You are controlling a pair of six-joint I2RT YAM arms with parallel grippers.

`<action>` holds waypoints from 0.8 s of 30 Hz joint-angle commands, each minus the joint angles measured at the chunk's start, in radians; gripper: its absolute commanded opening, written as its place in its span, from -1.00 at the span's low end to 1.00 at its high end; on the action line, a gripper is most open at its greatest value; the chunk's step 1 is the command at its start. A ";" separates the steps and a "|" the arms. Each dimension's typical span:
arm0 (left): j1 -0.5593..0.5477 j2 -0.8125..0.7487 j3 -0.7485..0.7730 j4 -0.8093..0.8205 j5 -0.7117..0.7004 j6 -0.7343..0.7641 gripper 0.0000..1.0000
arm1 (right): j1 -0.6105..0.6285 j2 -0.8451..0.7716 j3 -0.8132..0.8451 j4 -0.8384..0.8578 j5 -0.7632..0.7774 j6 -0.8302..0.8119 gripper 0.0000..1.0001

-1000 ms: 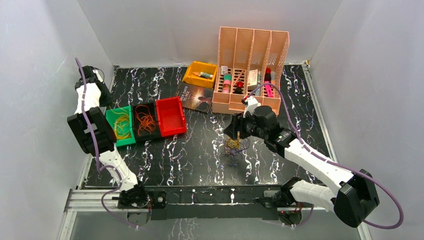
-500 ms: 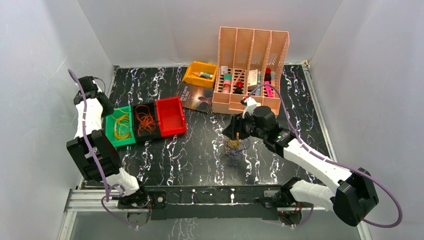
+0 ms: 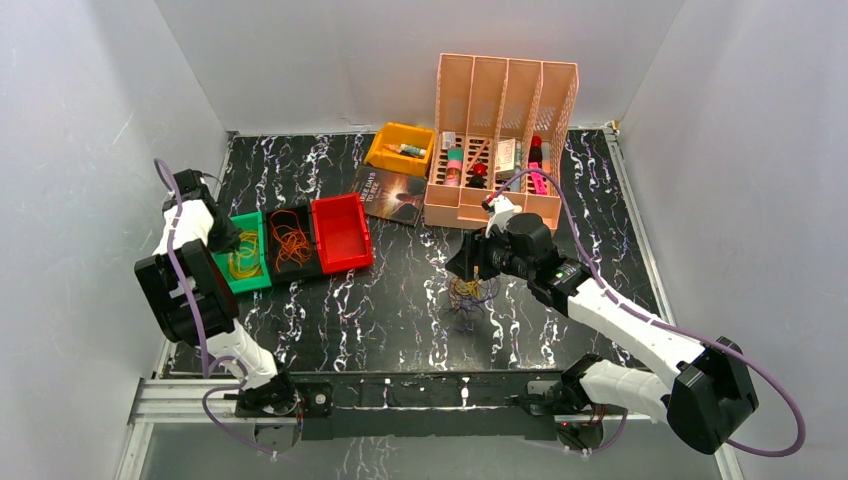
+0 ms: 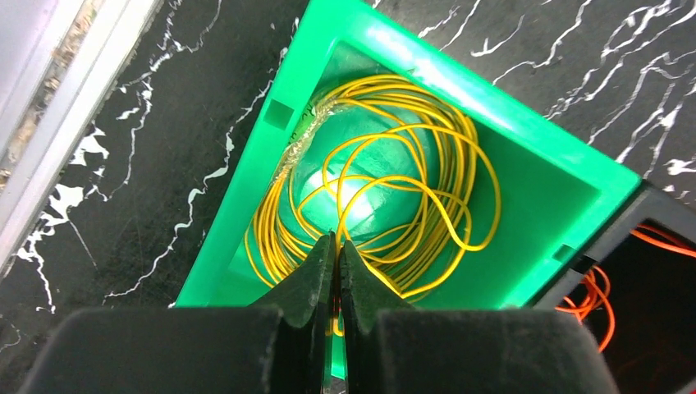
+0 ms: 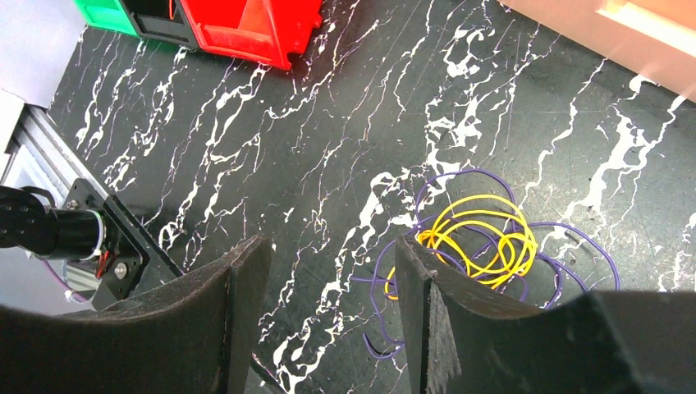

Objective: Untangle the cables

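Observation:
A tangle of yellow and purple cables (image 3: 468,292) (image 5: 480,238) lies on the black marbled table. My right gripper (image 3: 474,263) (image 5: 328,246) hovers open just above it, the tangle showing past its right finger and nothing between the jaws. A coiled yellow cable (image 4: 386,189) (image 3: 243,252) lies in the green bin (image 4: 546,205) (image 3: 250,287). My left gripper (image 4: 336,238) (image 3: 224,240) hangs shut over that coil. A sliver of yellow shows in the slit between its fingers; whether it is pinched is unclear. An orange cable (image 3: 290,243) (image 4: 587,291) fills the black bin.
A red bin (image 3: 340,232) (image 5: 254,25) stands right of the black bin. At the back are a yellow bin (image 3: 400,148), a dark book (image 3: 390,195) and a peach organiser (image 3: 500,140) holding small items. The table's metal rail (image 4: 49,139) runs left of the green bin.
My left arm has swung from the back left wall forward and down over the green bin, still shut. The right arm and the tangle have hardly moved.

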 commanded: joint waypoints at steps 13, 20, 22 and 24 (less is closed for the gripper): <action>0.007 -0.038 -0.001 -0.004 -0.034 -0.020 -0.23 | 0.002 -0.028 -0.005 0.036 0.010 -0.008 0.31; 0.007 -0.095 -0.001 -0.005 -0.058 -0.027 -0.10 | 0.003 -0.026 -0.003 0.036 0.008 -0.008 0.31; 0.007 -0.108 -0.003 -0.006 -0.071 -0.027 -0.06 | 0.002 -0.023 -0.003 0.036 0.008 -0.008 0.31; 0.006 -0.119 -0.003 -0.009 -0.075 -0.027 -0.05 | 0.002 -0.023 -0.003 0.036 0.007 -0.009 0.31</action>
